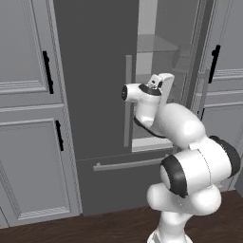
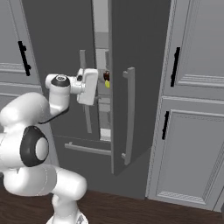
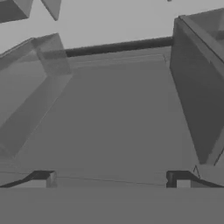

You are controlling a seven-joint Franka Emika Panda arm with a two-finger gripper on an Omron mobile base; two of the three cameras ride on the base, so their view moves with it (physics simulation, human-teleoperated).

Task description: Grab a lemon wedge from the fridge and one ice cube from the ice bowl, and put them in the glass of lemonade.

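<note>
In the left base view, two black cabinet handles [image 1: 47, 71] sit at the left edge. The dark fridge [image 1: 95, 71] fills the middle, its right door open. In the right base view, one tiny yellow lemon wedge [image 2: 106, 84] sits inside, middle of the frame. The gripper [image 3: 111, 178] is spread wide, holding nothing, pointing at the inside of the open door.

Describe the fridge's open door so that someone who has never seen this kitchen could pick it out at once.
Find the tall dark grey fridge set between light grey panelled cabinets. Its right-hand door is swung out toward the room, seen at an angle in the right base view, with lit shelves behind it. Unlike the cabinet doors with short black handles, it is dark and carries one long pale grey bar handle.
</note>
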